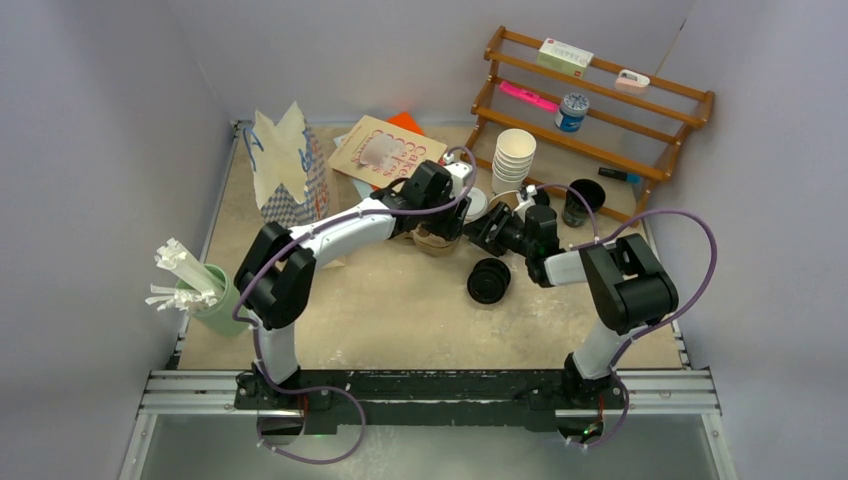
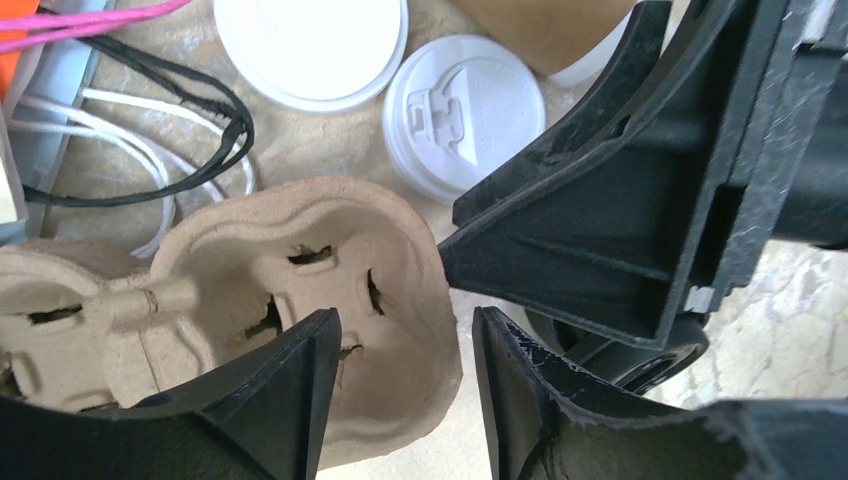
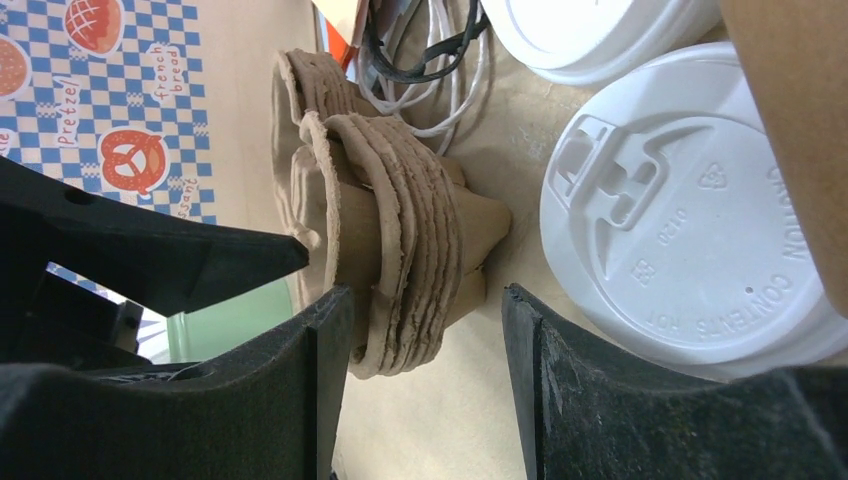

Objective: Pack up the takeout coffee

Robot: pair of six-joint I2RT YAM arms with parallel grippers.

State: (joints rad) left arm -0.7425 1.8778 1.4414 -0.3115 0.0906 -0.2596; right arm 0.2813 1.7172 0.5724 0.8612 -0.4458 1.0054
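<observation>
A stack of brown cardboard cup carriers point(image 1: 434, 242) lies mid-table. My left gripper point(image 2: 405, 385) is open, its jaws astride the near edge of the top carrier point(image 2: 300, 280). My right gripper point(image 3: 425, 375) is open, its jaws on either side of the stack's end point(image 3: 400, 250). The two grippers point(image 1: 447, 228) point(image 1: 482, 230) meet tip to tip over the stack. A white sip lid point(image 2: 465, 115) point(image 3: 680, 230) lies just beyond, next to a brown paper cup point(image 3: 790, 110); I cannot tell if the lid caps a cup. Black lids lie overlapping nearer the front.
A tall stack of lidless white cups point(image 1: 513, 157), an open black cup point(image 1: 580, 202) and a wooden rack point(image 1: 600, 100) stand at the back right. A checkered paper bag point(image 1: 288, 170), a book point(image 1: 385, 150) and cables point(image 2: 150, 150) lie back left. A green cup of stirrers point(image 1: 205, 295) stands far left.
</observation>
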